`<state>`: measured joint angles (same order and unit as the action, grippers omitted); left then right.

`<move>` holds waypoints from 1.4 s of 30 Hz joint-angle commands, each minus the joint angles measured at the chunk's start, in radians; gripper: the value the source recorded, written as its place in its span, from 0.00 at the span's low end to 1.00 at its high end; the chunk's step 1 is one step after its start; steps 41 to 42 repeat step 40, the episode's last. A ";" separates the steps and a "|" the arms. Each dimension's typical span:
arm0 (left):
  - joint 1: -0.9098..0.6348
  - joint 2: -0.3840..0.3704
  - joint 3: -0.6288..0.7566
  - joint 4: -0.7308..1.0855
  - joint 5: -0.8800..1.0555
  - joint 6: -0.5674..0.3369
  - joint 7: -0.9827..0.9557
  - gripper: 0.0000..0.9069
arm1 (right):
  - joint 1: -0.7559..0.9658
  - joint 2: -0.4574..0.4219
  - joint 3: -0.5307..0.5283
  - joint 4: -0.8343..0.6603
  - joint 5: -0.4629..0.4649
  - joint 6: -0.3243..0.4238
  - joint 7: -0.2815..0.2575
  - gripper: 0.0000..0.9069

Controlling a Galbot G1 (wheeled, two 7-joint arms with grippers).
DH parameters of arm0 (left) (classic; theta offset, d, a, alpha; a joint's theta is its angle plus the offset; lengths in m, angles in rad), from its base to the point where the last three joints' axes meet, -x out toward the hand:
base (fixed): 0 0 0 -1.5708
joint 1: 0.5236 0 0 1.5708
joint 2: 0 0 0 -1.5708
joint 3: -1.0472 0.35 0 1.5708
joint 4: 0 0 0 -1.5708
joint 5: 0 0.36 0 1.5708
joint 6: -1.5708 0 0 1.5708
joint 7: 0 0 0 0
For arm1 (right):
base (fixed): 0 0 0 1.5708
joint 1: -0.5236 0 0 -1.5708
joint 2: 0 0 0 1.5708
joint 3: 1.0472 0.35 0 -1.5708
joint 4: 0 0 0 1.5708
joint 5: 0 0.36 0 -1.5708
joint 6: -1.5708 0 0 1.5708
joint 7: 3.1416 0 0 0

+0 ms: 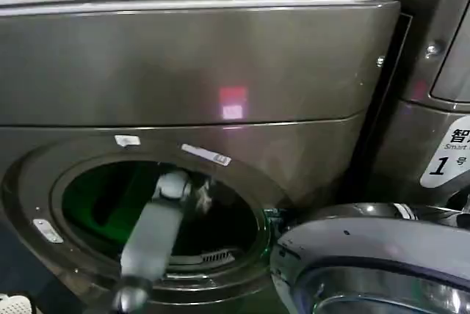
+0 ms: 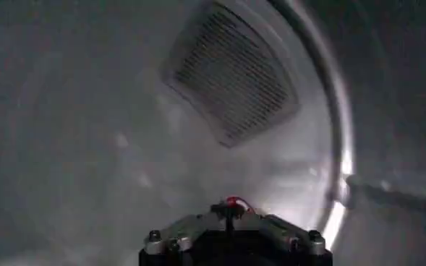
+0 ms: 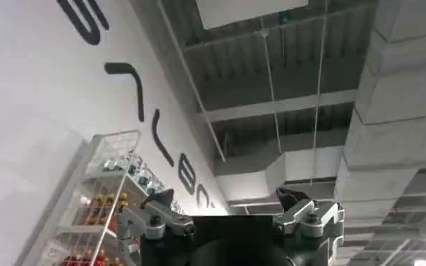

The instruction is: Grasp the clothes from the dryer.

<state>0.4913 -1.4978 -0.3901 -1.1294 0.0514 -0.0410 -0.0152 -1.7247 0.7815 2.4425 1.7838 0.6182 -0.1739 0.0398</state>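
The big bronze-grey dryer (image 1: 183, 72) stands in front, with a small red light (image 1: 233, 96) glowing on its front. Its round door (image 1: 367, 263) hangs open at the near right, and part of it is cut off at the edge. The left arm (image 1: 150, 237) reaches through the round hole and into the dark drum (image 2: 90, 130). The far end of that arm is blurry, so the left gripper (image 2: 231, 217) is hard to make out from above. From the wrist camera inside the drum, the gripper shows right to its fingertips, with a bit of red wire on it. Its fingertips are closed together, but I cannot tell if it holds anything. A grey vent with thin slits (image 2: 231, 72) sits on the drum's back wall. I cannot make out the clothes anywhere inside.

The right gripper (image 3: 234, 209) points up at the ceiling (image 3: 292, 87), near a shelf of goods (image 3: 104, 195). Its fingers (image 3: 155, 217) are spread wide and hold nothing.
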 commanded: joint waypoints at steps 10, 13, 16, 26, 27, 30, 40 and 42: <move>0.206 -0.062 -0.090 -0.283 -0.010 -0.078 -0.158 0.00 | -0.005 -0.004 0.005 0.000 0.006 0.034 -0.003 1.00; 0.213 -0.066 -0.084 -0.285 -0.014 -0.061 -0.147 0.00 | -0.007 -0.003 0.008 -0.003 0.006 0.036 -0.002 1.00; 0.217 -0.065 -0.084 -0.289 -0.010 -0.051 -0.132 0.00 | -0.009 -0.001 0.012 -0.005 0.005 0.038 -0.002 1.00; 0.212 -0.061 -0.087 -0.295 -0.006 -0.016 -0.093 0.00 | -0.013 0.000 0.031 -0.005 0.000 0.029 -0.007 1.00; 0.212 -0.061 -0.086 -0.294 -0.004 -0.013 -0.089 0.00 | -0.014 0.001 0.032 -0.006 0.000 0.029 -0.007 1.00; 0.210 -0.060 -0.087 -0.294 -0.003 -0.013 -0.085 0.00 | -0.019 0.002 0.040 -0.004 0.000 0.027 -0.006 1.00; 0.209 -0.054 -0.086 -0.296 -0.010 -0.004 -0.070 0.00 | -0.023 -0.001 0.048 -0.001 -0.008 0.018 -0.012 1.00; 0.209 -0.054 -0.086 -0.296 -0.010 -0.004 -0.070 0.00 | -0.023 -0.001 0.048 -0.001 -0.008 0.018 -0.012 1.00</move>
